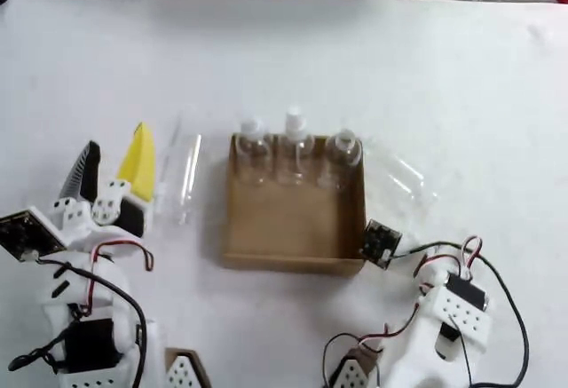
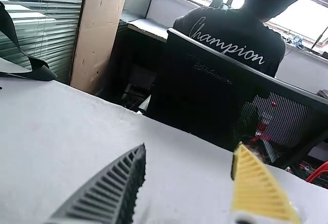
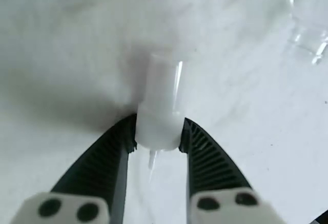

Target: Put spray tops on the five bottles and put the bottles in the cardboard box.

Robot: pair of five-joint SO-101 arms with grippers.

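Three clear bottles, only the left and middle ones with white spray tops (image 1: 293,148), stand in a row along the far wall of the cardboard box (image 1: 293,259). One clear bottle (image 1: 184,178) lies on the table left of the box and another bottle (image 1: 404,179) lies to its right. My left gripper (image 1: 114,139) (image 2: 190,149), one finger black and one yellow, is open and holds nothing, close beside the left bottle. My right gripper (image 3: 158,126) is shut on a white spray top (image 3: 160,106), just above the white table. The right arm (image 1: 448,312) sits near the box's front right corner.
The white table (image 1: 399,68) stretches wide behind the box. A clear bottle's edge (image 3: 307,24) lies a short way beyond the held spray top. Arm bases and cables crowd the front edge on both sides.
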